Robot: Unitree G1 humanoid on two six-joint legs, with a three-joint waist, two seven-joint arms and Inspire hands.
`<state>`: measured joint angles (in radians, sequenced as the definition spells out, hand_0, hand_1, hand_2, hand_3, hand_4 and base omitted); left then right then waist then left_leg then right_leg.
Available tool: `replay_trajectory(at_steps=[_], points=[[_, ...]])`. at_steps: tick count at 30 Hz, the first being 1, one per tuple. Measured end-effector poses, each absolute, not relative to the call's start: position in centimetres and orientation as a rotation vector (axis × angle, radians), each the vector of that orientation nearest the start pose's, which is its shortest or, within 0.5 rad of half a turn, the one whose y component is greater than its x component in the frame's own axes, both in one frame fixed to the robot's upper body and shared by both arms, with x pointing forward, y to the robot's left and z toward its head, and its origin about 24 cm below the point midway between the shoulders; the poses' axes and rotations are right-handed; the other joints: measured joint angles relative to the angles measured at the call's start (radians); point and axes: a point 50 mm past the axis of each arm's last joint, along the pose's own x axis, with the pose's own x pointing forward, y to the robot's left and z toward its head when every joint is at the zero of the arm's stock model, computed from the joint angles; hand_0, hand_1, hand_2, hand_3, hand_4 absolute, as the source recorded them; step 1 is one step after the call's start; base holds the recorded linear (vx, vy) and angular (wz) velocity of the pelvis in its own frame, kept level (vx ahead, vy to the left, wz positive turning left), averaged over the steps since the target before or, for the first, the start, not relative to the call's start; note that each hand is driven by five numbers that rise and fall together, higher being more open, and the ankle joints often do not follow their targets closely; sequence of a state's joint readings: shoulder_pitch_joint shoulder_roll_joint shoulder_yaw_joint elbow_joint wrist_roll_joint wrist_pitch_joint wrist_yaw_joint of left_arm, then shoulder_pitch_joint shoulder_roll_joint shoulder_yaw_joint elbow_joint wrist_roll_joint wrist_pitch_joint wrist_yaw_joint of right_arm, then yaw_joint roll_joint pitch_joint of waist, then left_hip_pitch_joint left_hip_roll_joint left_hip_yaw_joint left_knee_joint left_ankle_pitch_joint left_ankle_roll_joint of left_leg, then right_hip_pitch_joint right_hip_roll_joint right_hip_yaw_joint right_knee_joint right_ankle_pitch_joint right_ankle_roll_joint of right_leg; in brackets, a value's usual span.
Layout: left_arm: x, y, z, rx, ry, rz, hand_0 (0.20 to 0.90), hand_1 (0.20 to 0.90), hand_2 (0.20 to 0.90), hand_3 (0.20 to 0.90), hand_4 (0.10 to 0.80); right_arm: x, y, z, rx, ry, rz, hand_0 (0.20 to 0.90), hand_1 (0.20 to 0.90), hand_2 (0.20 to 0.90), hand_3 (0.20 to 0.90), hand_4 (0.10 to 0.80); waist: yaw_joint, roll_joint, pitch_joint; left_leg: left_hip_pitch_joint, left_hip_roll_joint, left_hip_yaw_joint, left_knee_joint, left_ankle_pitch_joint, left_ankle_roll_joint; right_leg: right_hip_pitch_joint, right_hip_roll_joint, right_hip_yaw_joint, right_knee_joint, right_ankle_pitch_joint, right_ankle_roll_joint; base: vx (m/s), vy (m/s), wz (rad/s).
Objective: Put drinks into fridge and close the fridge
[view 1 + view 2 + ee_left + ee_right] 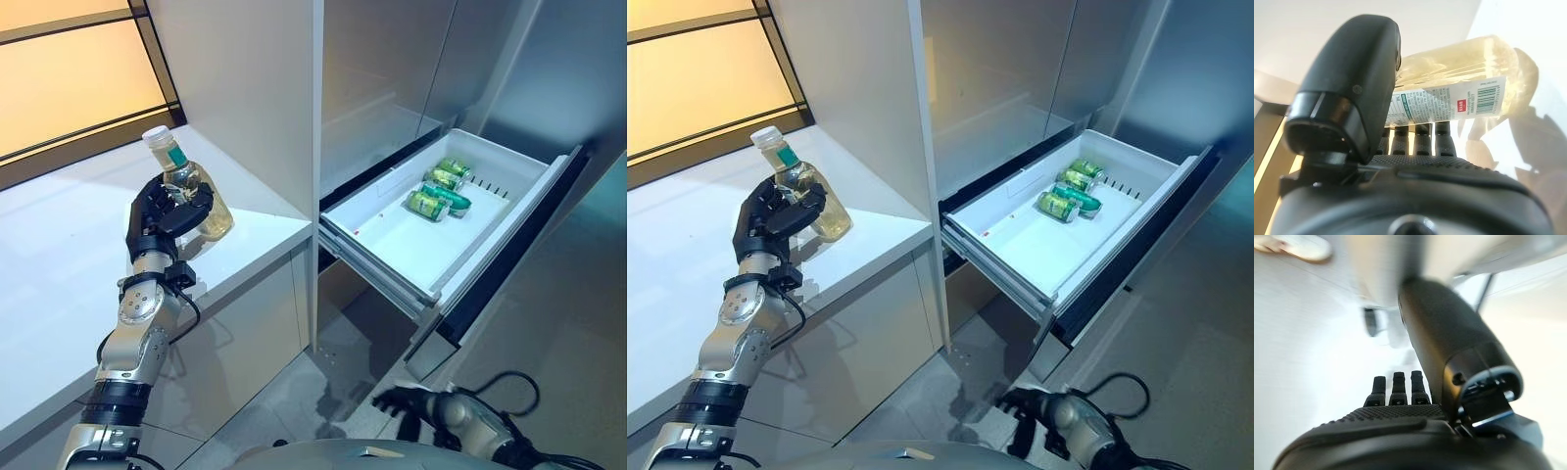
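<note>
A clear bottle (pixel 188 190) of pale yellow drink with a white cap stands tilted over the white counter (pixel 59 284), and my left hand (pixel 162 217) is shut on it; the left wrist view shows the thumb (pixel 1352 83) and fingers wrapped round the labelled bottle (pixel 1459 83). To the right, the white fridge drawer (pixel 411 250) is pulled out, with four green drinks (pixel 441 188) lying at its far end. My right hand (pixel 407 403) hangs low near the floor, fingers relaxed, holding nothing.
A tall white cabinet panel (pixel 245 88) rises between the counter and the fridge. The drawer's dark front (pixel 509 255) juts out into the floor space on the right. A window (pixel 69 69) runs behind the counter.
</note>
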<state>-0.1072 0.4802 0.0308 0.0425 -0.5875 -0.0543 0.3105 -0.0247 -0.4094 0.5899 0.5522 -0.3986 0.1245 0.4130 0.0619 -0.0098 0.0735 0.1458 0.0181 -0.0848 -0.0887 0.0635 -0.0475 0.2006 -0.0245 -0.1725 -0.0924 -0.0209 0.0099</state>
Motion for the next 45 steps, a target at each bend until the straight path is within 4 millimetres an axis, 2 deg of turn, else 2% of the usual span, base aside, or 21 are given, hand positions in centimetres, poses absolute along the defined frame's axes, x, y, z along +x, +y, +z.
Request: replay_trajectory(at_steps=[3,6,10,14,17,26,32,35,42,45], points=[[27.3,25.3,9.4,-0.131,-0.130,0.312,0.300,0.300,0.300,0.200,0.100,18.5,-14.8,-9.2,-0.867,0.728,0.962,0.900,0.900,0.900,0.900,0.800,0.013,-0.005,0.011,0.000,-0.002,-0.001,0.000,0.000,0.001,0.000,-0.001,-0.001,0.000,0.000,0.000,-0.015,0.005,0.01],[27.4,25.1,9.7,-0.132,-0.148,0.305,0.300,0.300,0.300,0.200,0.100,19.7,-14.2,-8.2,-0.884,0.677,0.999,0.900,0.900,0.900,0.900,0.800,0.021,-0.011,0.021,0.000,-0.003,-0.001,0.000,0.001,0.001,0.000,-0.002,-0.002,0.000,0.000,0.001,-0.028,0.010,0.01],[27.5,24.7,10.0,-0.136,-0.176,0.291,0.300,0.300,0.300,0.200,0.100,19.0,-14.3,-9.8,-0.903,0.669,1.012,0.900,0.900,0.900,0.900,0.800,0.029,-0.012,0.034,-0.002,-0.004,-0.003,0.000,0.001,0.001,0.000,-0.003,-0.003,0.000,-0.001,0.002,-0.013,0.038,0.01],[27.7,24.5,10.7,-0.139,-0.200,0.280,0.300,0.300,0.300,0.200,0.100,17.7,-13.0,-10.3,-0.950,0.635,1.079,0.900,0.900,0.900,0.900,0.800,0.033,-0.007,0.039,-0.005,-0.003,-0.004,0.000,0.001,0.001,0.000,-0.004,-0.007,0.000,-0.001,0.002,-0.008,0.001,0.00],[27.6,24.2,11.4,-0.140,-0.231,0.261,0.300,0.300,0.300,0.200,0.100,18.3,-11.9,-8.9,-0.959,0.538,1.078,0.900,0.900,0.900,0.900,0.800,0.031,-0.004,0.042,-0.005,-0.003,-0.005,0.000,0.001,0.001,0.000,-0.003,-0.006,0.000,-0.002,0.002,-0.046,0.008,0.00],[27.1,22.8,14.1,-0.155,-0.348,0.189,0.300,0.300,0.300,0.200,0.100,21.1,-8.9,-2.5,-0.909,0.230,1.092,0.900,0.900,0.900,0.900,0.800,0.033,-0.005,0.058,-0.005,-0.004,-0.002,0.000,0.001,0.001,-0.003,-0.003,-0.003,0.001,-0.002,0.002,-0.044,0.009,-0.01],[27.1,22.6,14.3,-0.151,-0.366,0.152,0.300,0.300,0.300,0.200,0.100,21.8,-9.2,0.5,-0.859,0.188,1.181,0.900,0.900,0.900,0.900,0.800,0.035,-0.010,0.066,-0.009,-0.004,-0.002,0.000,0.001,0.001,-0.005,-0.003,-0.003,0.001,-0.002,0.002,0.000,0.000,0.00],[27.0,22.5,14.4,-0.138,-0.376,0.124,0.300,0.300,0.300,0.200,0.100,22.3,-9.4,1.8,-0.779,0.175,1.198,0.900,0.900,0.900,0.900,0.800,0.035,-0.013,0.069,-0.009,-0.004,-0.002,0.000,0.001,0.001,-0.005,-0.002,-0.003,0.001,-0.002,0.002,0.000,0.000,0.00],[26.4,22.0,15.8,0.018,-0.496,-0.014,0.300,0.300,0.300,0.200,0.100,23.4,-10.7,7.1,-0.476,0.078,1.234,0.900,0.900,0.900,0.900,0.800,0.040,-0.025,0.081,-0.011,-0.004,-0.002,0.000,0.001,0.001,-0.006,-0.001,-0.004,0.001,-0.002,0.003,0.000,0.000,0.00],[26.1,21.8,16.6,0.068,-0.563,-0.058,0.300,0.300,0.300,0.200,0.100,23.6,-11.1,8.6,-0.363,0.026,1.254,0.900,0.900,0.900,0.900,0.800,0.039,-0.027,0.082,-0.011,-0.006,-0.002,0.000,0.001,0.001,-0.006,-0.001,-0.004,0.001,-0.002,0.003,0.000,0.000,0.00]])
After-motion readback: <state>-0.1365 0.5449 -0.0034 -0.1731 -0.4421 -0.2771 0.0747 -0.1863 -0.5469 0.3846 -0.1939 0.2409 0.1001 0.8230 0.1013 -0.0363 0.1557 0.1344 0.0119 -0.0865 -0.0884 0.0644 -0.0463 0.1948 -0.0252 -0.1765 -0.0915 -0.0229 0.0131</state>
